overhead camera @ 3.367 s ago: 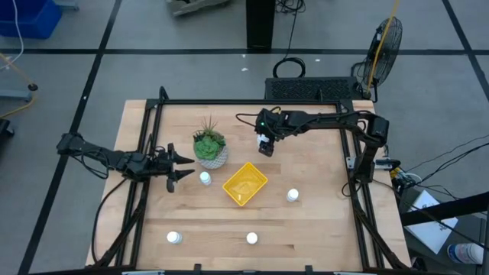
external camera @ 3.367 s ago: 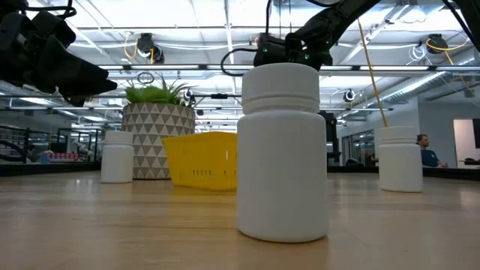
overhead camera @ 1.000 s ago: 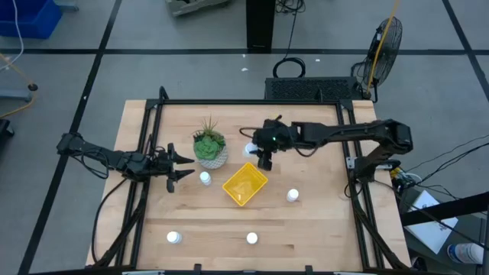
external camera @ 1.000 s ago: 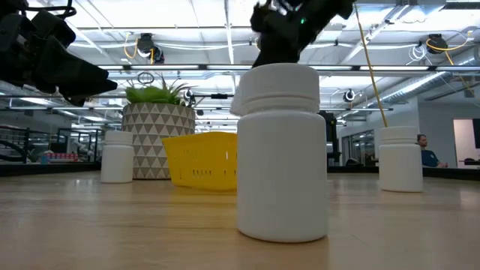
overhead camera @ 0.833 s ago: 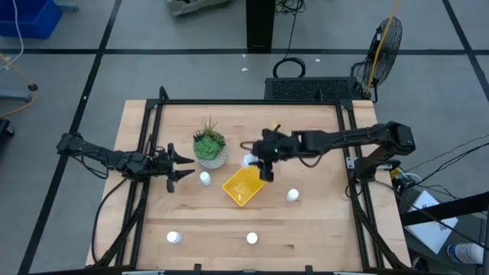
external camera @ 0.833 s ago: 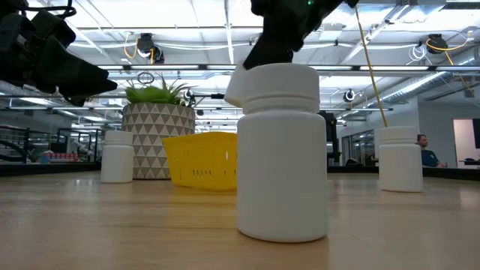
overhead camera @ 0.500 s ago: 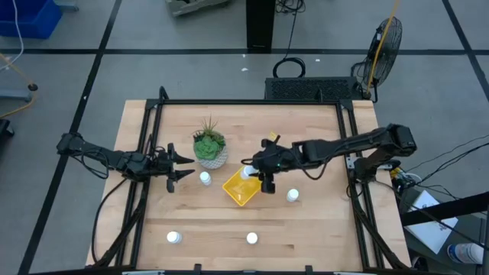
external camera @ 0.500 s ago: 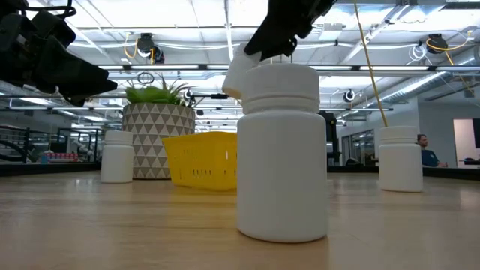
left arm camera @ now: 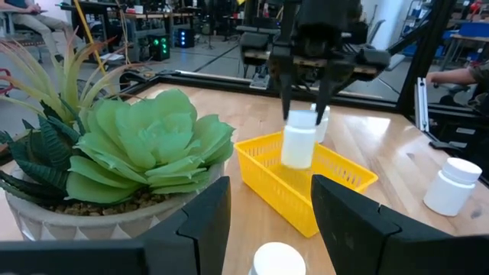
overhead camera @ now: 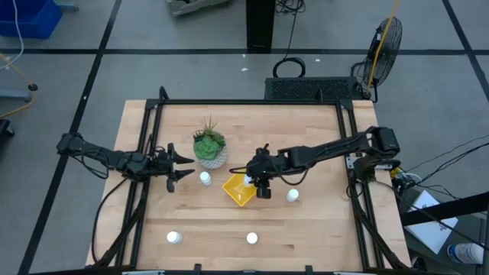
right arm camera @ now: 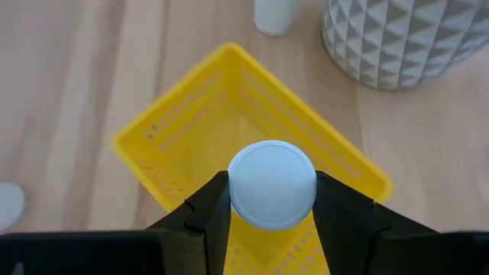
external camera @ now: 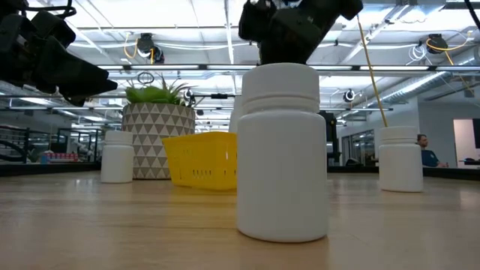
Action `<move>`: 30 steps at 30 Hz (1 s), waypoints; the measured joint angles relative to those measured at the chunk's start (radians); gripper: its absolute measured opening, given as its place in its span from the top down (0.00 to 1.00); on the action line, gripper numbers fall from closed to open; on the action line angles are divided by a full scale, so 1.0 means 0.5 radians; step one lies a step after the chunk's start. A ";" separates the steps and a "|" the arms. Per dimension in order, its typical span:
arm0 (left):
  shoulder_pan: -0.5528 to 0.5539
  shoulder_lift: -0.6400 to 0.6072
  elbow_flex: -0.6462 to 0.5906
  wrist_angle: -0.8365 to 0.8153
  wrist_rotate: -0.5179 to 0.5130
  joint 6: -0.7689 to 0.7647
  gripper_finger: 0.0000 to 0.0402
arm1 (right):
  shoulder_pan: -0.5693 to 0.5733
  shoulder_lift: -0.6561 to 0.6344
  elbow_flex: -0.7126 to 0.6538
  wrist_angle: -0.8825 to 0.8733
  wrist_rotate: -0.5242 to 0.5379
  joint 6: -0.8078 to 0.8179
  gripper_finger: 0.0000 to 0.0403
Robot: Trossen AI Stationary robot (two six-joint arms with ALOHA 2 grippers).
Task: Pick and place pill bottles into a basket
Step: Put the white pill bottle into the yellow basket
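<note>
My right gripper point(overhead camera: 257, 186) hangs over the yellow basket point(overhead camera: 240, 189), shut on a white pill bottle point(left arm camera: 299, 139). The bottle's lower end is about level with the basket's rim point(left arm camera: 269, 155). Other pill bottles stand on their bases on the table: one by the plant pot point(overhead camera: 205, 178), one right of the basket point(overhead camera: 293, 195), two near the front edge point(overhead camera: 174, 237) point(overhead camera: 251, 238). My left gripper point(overhead camera: 183, 166) waits open at the table's left, pointing at the pot, with nothing between its fingers. My right gripper pinches the bottle's capped top point(left arm camera: 301, 118) between its two fingers point(right arm camera: 205, 214), one on each side. They come from above, slanting down. The bottle hangs nearly upright below them, clear of the table and over the basket's floor point(right arm camera: 229, 130).
A white patterned pot with a green plant point(overhead camera: 210, 150) stands just left of and beyond the basket. A black frame point(overhead camera: 252, 102) runs along the table's far and side edges. In the low view one bottle point(external camera: 283, 154) stands close in front.
My right gripper has carried the bottle toward the table's near edge and slightly left, ending higher up. It went from beyond the basket's far corner to above the basket. It has closed on the bottle.
</note>
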 joint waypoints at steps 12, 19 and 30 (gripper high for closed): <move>0.000 -0.001 0.000 -0.005 0.001 -0.002 0.54 | -0.095 0.168 0.000 0.035 -0.098 -0.021 0.64; 0.000 0.000 0.000 -0.006 0.002 -0.002 0.54 | -0.159 0.169 0.000 0.077 -0.097 -0.058 0.64; 0.000 -0.001 0.001 -0.006 0.003 -0.002 0.54 | -0.234 0.169 0.000 0.057 -0.096 -0.096 0.64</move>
